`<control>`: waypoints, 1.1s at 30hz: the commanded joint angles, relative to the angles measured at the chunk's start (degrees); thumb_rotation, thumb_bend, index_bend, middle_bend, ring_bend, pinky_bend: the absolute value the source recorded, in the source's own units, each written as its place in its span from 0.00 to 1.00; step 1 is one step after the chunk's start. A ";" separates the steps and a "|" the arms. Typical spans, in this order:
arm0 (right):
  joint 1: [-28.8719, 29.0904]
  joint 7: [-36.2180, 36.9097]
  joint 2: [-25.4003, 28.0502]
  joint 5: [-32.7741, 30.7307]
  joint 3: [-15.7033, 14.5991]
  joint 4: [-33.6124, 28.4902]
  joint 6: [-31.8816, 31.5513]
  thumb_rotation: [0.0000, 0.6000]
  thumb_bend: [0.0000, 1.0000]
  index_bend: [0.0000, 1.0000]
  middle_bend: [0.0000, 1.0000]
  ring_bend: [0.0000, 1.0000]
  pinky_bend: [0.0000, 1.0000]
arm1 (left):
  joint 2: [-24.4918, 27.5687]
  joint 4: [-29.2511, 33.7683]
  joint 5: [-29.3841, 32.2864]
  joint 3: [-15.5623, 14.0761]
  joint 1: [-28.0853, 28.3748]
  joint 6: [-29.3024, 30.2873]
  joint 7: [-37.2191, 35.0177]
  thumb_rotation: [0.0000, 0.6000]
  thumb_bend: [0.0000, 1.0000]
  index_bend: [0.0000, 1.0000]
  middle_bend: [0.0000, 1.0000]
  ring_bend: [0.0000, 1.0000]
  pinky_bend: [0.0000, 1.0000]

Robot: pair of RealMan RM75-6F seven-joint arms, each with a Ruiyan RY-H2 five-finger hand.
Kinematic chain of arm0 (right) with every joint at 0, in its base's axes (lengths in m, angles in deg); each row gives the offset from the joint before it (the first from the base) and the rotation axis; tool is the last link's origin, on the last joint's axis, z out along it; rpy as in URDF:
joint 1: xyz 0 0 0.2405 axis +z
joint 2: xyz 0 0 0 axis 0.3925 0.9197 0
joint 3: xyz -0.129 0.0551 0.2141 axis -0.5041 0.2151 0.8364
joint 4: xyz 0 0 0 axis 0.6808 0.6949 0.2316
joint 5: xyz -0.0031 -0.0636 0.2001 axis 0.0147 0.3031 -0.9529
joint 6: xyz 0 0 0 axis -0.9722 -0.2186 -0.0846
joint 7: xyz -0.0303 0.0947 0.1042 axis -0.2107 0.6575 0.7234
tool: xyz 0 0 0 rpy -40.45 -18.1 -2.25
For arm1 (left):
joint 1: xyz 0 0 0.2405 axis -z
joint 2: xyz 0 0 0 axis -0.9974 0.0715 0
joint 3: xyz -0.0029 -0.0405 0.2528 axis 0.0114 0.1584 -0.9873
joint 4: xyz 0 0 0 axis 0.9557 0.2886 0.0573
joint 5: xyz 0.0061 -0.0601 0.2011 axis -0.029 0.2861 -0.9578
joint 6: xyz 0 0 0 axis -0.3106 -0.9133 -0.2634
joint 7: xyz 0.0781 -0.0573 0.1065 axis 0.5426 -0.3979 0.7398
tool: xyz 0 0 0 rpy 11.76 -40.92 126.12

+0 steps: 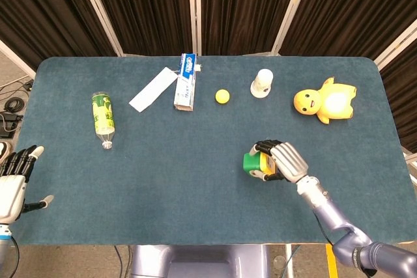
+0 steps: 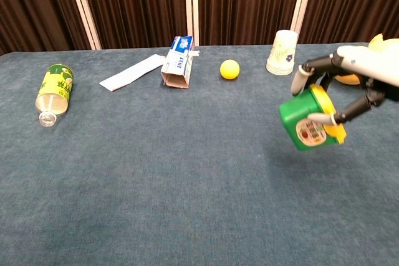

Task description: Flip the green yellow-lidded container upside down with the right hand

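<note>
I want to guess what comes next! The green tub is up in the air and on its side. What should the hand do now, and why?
Probably keep turning the wrist. The right hand holds the tub above the table, tipped roughly sideways, with its yellow lid facing the hand. A bit more turning should point the lid fully sideways, and then the tub can be lowered onto the table.

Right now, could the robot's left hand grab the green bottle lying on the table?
Probably yes. The left hand is open at the table's near left edge, and only bare cloth lies between it and the green bottle. It holds nothing, though it would need to stretch forward.
</note>
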 commanded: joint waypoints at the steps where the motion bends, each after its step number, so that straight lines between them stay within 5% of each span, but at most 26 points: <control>1: -0.73 1.32 -1.90 2.01 -1.88 3.18 -1.14 1.00 0.45 0.44 0.48 0.42 0.56 | 0.01 0.07 -0.13 -0.10 -0.02 0.03 0.03 1.00 0.00 0.00 0.00 0.00 0.00; 9: -1.58 0.18 -2.85 1.66 -2.56 5.59 -1.60 1.00 0.44 0.41 0.44 0.38 0.53 | 0.23 0.29 0.01 -0.10 -0.12 0.18 -0.31 1.00 0.00 0.00 0.00 0.00 0.00; 14: -1.35 2.11 -0.91 3.30 -4.24 5.63 -1.35 1.00 0.35 0.17 0.15 0.15 0.21 | 0.28 0.33 0.04 -0.12 -0.16 0.28 -0.16 1.00 0.00 0.00 0.00 0.00 0.00; 21: -1.68 6.00 5.74 4.44 -8.06 3.51 0.92 1.00 0.29 0.14 0.05 0.02 0.03 | 0.41 0.64 0.32 -0.02 -0.17 0.34 0.09 1.00 0.00 0.00 0.00 0.00 0.00; 29: -2.98 5.54 11.91 5.47 -9.59 1.89 -1.23 1.00 0.25 0.07 0.00 0.00 0.00 | 0.70 1.06 -0.16 -0.24 -0.19 0.39 -0.23 1.00 0.00 0.00 0.00 0.00 0.00; 33: -2.80 2.32 15.71 6.29 -9.85 -2.21 -1.40 1.00 0.12 0.01 0.00 0.00 0.00 | 0.90 1.29 -0.59 -0.32 -0.32 0.77 -0.46 1.00 0.00 0.00 0.00 0.00 0.00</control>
